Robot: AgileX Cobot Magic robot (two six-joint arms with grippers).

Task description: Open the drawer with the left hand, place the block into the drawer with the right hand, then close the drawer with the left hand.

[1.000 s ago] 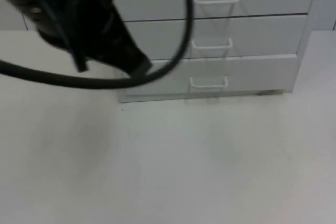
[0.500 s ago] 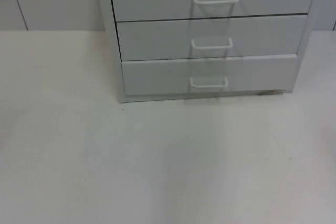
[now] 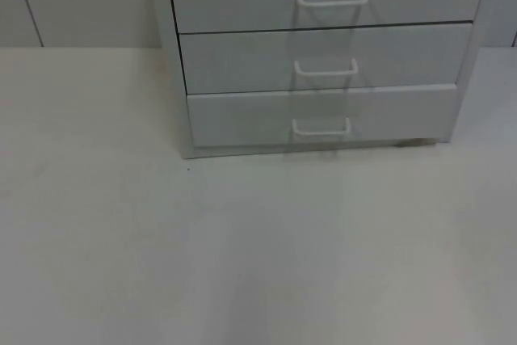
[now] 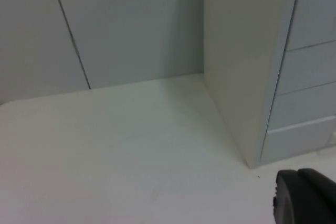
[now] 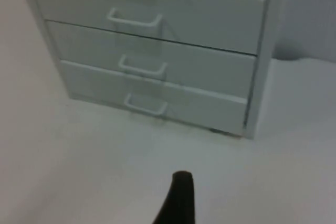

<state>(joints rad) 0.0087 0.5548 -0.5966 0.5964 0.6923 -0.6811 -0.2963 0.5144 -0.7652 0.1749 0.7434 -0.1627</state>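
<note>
White drawer cabinet [image 3: 323, 62] stands at the back of the table [image 3: 242, 264] against the partition wall [image 4: 121, 24] — all four drawers closed; the bottom drawer [image 3: 323, 115] sits slightly proud, its handle [image 3: 321, 127] free. Left gripper [image 4: 304, 198] waits beside the cabinet's side, right gripper [image 5: 178, 203] hangs before the drawers — the left is shut, the right one's grip I cannot tell.

likely a lab bench: white table [image 3: 258, 264], grey partition wall [image 4: 105, 30], 4-drawer cabinet [image 3: 323, 62].
</note>
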